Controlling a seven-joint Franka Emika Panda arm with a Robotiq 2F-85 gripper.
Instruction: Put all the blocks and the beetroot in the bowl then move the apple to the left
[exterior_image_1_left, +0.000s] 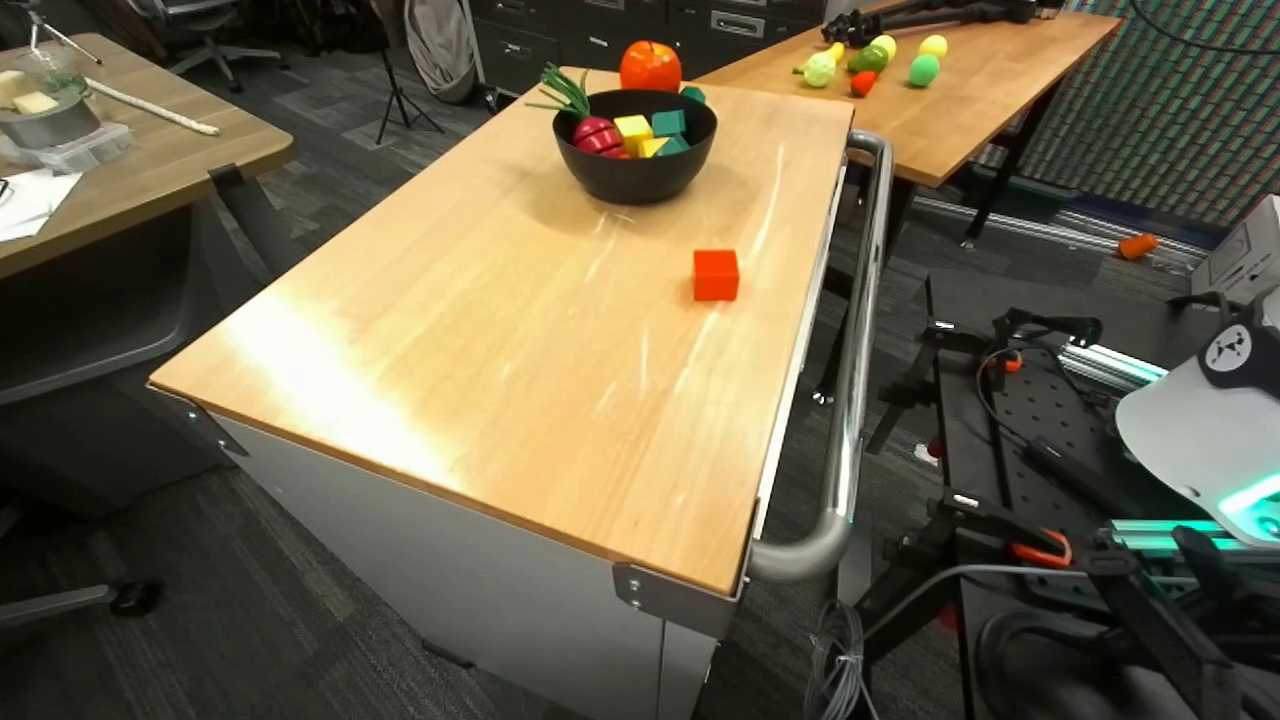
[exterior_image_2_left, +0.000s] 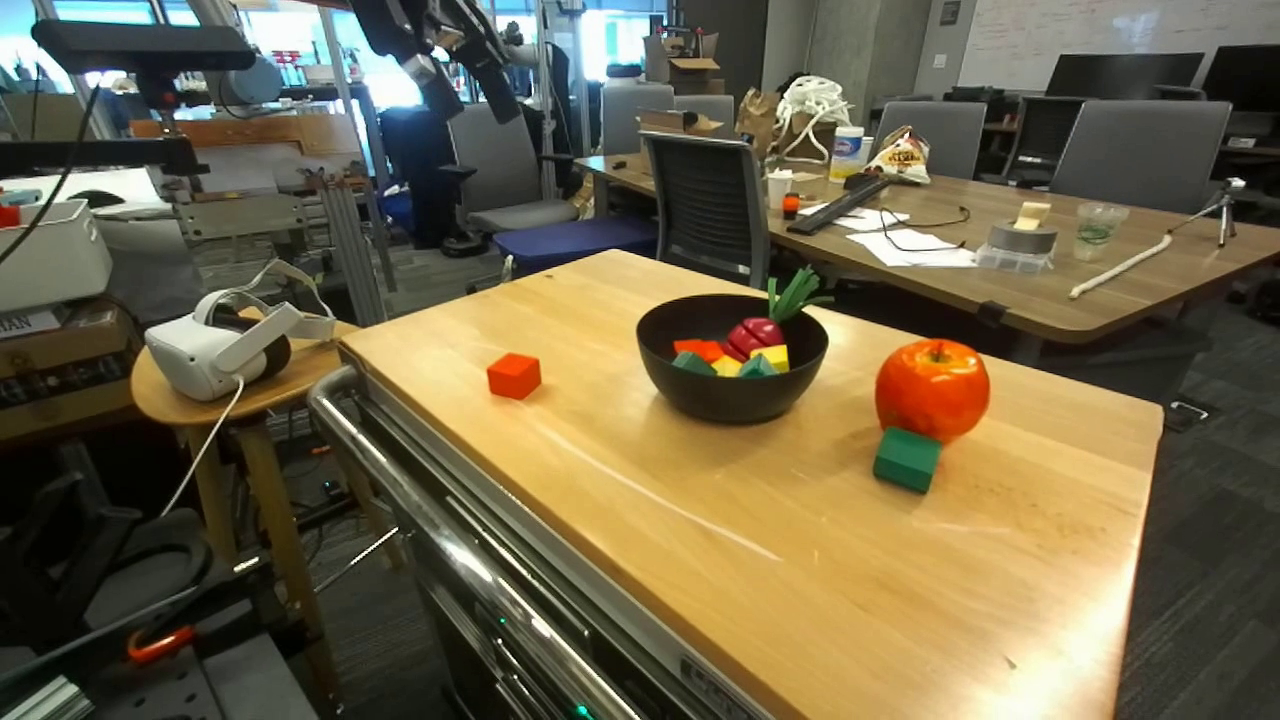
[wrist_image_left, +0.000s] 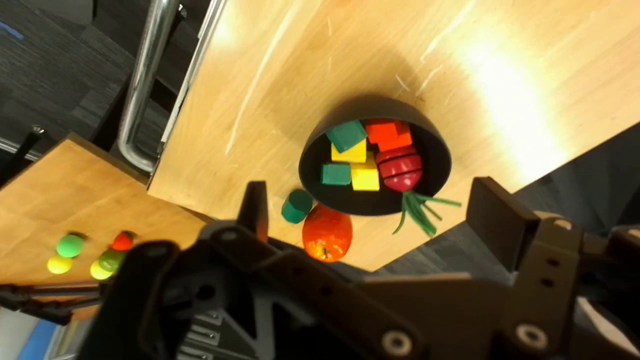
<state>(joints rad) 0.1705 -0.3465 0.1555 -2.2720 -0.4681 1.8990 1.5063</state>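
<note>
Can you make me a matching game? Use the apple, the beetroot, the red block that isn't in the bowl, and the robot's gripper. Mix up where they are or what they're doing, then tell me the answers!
Things
1. Apple
2. Beetroot
3. Loose red block
4. Gripper

Places and states
A. open, holding nothing
B. inside the bowl, leaves sticking out past the rim
C. right beside the loose green block
D. by itself on the tabletop, apart from the other things

Right pairs: 1-C, 2-B, 3-D, 4-A

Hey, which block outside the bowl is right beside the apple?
The green block on the table; the red block there stands apart, across the bowl from the apple.
</note>
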